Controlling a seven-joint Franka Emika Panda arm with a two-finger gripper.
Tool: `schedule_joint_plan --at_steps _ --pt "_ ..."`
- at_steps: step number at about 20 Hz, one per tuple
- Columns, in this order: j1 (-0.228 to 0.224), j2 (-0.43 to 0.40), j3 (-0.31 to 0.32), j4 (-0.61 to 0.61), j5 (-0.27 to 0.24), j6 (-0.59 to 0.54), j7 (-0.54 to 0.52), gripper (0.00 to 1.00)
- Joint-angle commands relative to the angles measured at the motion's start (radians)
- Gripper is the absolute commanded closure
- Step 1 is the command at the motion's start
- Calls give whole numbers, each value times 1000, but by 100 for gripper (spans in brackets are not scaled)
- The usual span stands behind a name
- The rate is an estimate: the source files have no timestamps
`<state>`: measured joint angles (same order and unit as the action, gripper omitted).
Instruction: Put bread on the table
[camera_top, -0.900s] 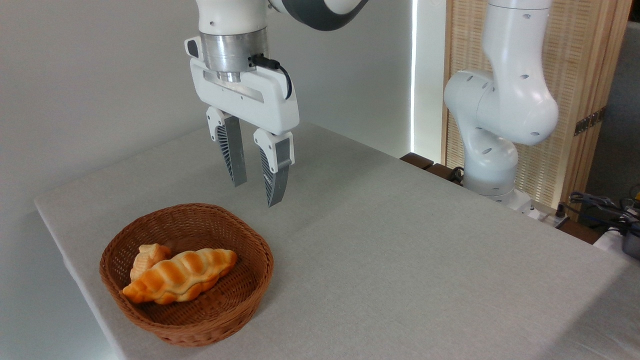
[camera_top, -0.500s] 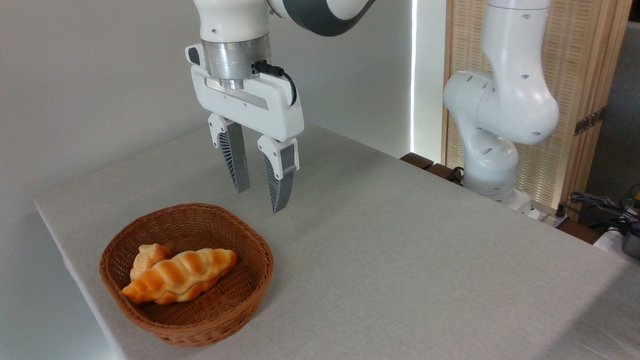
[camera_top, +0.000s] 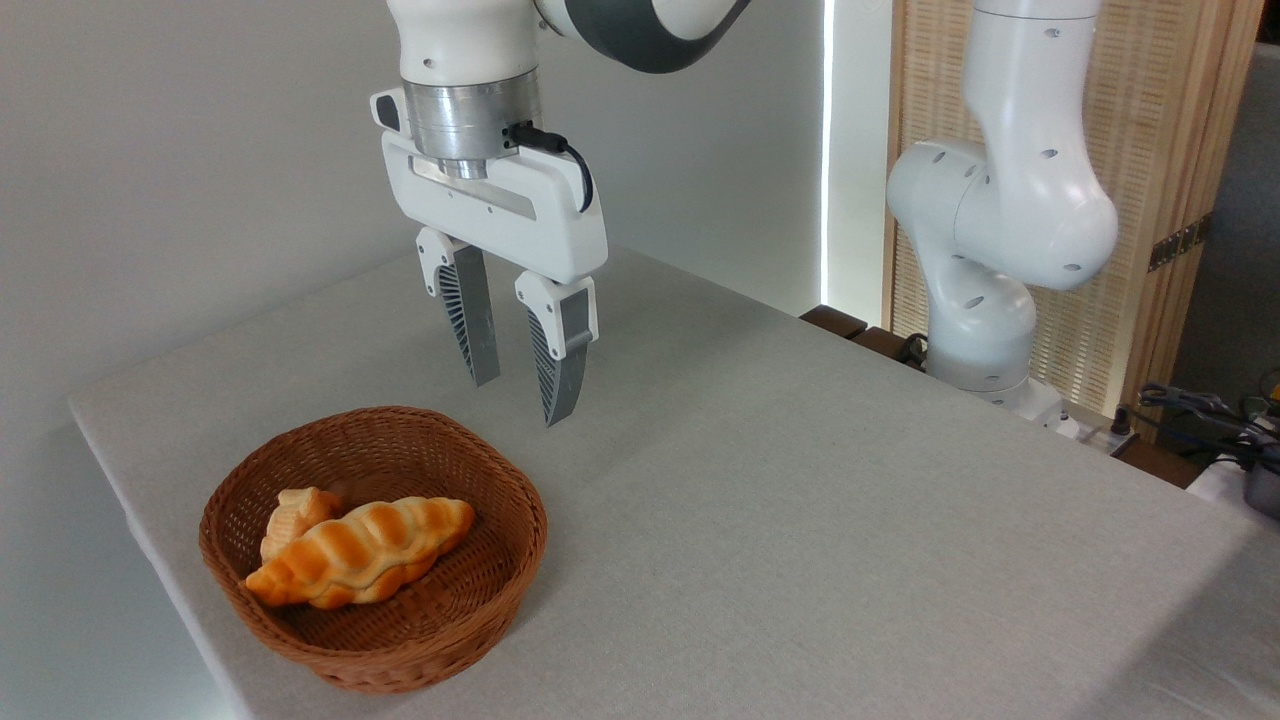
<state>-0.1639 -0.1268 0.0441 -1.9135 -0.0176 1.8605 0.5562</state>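
Note:
The bread (camera_top: 362, 552), a long golden-orange croissant-shaped loaf with ridged segments, lies across the round brown wicker basket (camera_top: 505, 560) at the table's left front. My gripper (camera_top: 518, 400) hangs open and empty above the table (camera_top: 800, 500), just behind the basket's far rim and up to the right of the bread. Its two grey ribbed fingers (camera_top: 472, 325) point down with a gap between them.
A small knobbly golden bun (camera_top: 292, 515) sits in the basket, tucked behind the bread's left end. The arm's white base (camera_top: 985, 290) stands at the table's far right edge. Cables and dark items (camera_top: 1215, 420) lie beyond the right edge.
The gripper has barely moved since 0.9 s ago and is now still. Bread and bun have not moved.

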Motion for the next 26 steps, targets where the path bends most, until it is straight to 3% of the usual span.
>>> schedule_joint_plan --at_steps 1,9,16,23,26 --pt "4 12 3 30 -19 -30 30 0" --pt "0 10 2 7 -21 46 67 0" --pt "-2 21 3 -79 -24 293 68 0" --pt "-25 124 -16 -88 -12 482 71 0" --pt "-25 176 -35 -88 -10 522 152 0"
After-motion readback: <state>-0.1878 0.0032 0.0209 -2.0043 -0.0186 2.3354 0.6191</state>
